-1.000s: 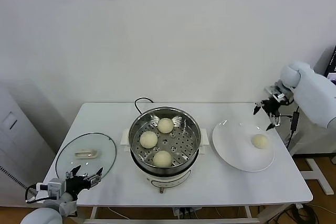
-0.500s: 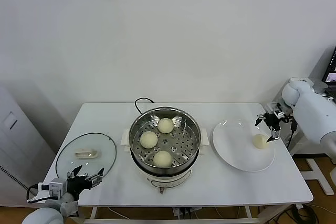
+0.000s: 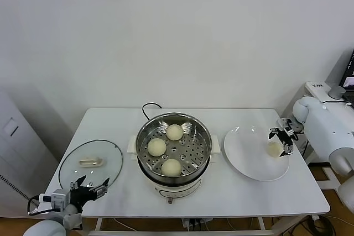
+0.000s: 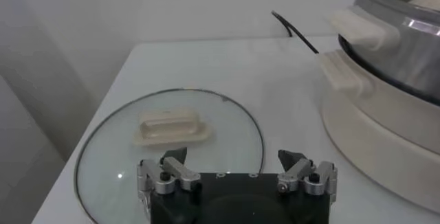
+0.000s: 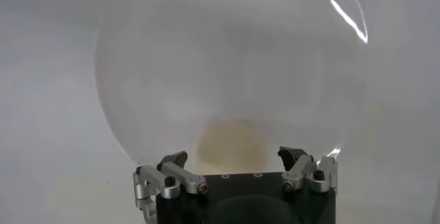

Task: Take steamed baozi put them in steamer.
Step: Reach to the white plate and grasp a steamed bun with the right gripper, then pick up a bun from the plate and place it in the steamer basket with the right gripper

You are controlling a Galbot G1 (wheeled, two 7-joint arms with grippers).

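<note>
Inside steamer [image 3: 173, 146] three baozi [image 3: 156, 147], plate [image 3: 249, 158] one

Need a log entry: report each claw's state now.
Left claw: open, empty, by the glass lid.
Right claw: open, around the baozi on the plate, not gripping.

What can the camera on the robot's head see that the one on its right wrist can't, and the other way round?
Only the head view shows the steamer with three buns inside, the glass lid, the table and the left tool parked open at the table's near left corner. Only the right wrist view shows the open fingers from behind, close up. Both show the white plate, the last bun on it and the right tool open above it.
</note>
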